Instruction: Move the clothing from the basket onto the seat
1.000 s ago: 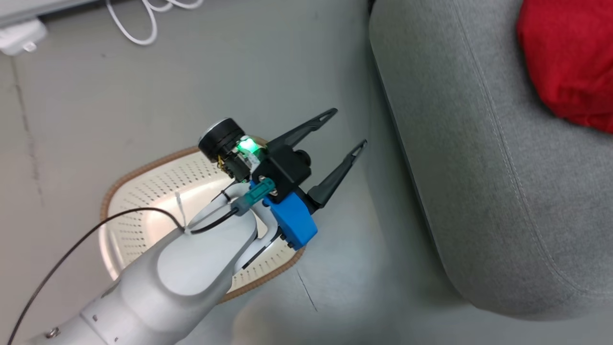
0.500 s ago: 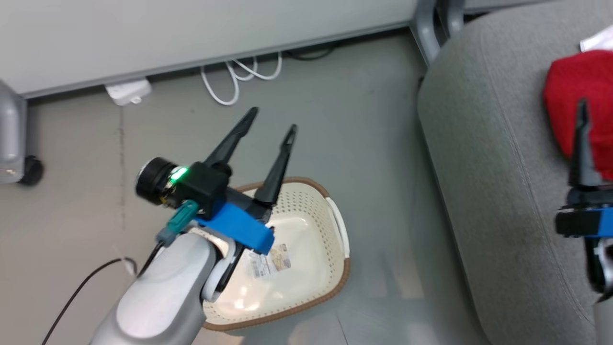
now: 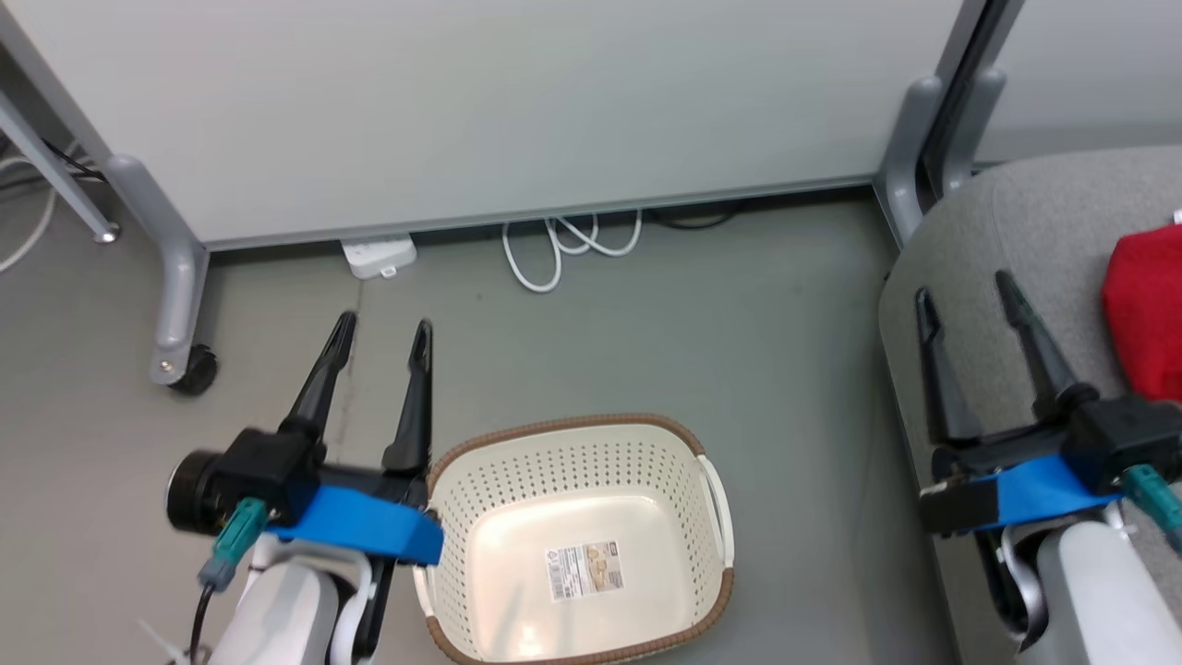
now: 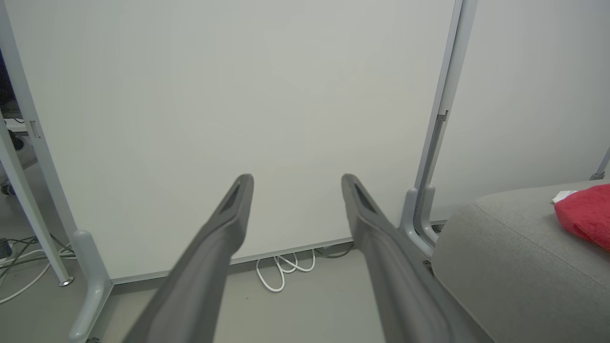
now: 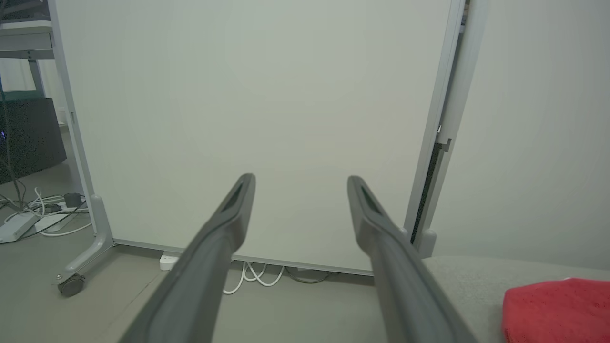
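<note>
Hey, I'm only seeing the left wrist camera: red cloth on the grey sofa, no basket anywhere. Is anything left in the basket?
Observer: No. In the head view, the oval cream-white perforated plastic basket holds nothing but a paper label on its bottom.
Operator: Where does it sit relative to my left tool?
Observer: On the floor, just to the right of the left tool.
Operator: And the right tool?
Observer: The right tool is open with nothing in it. It is over the left edge of the large grey fabric sofa seat, apart from the bright red clothing to its right.
</note>
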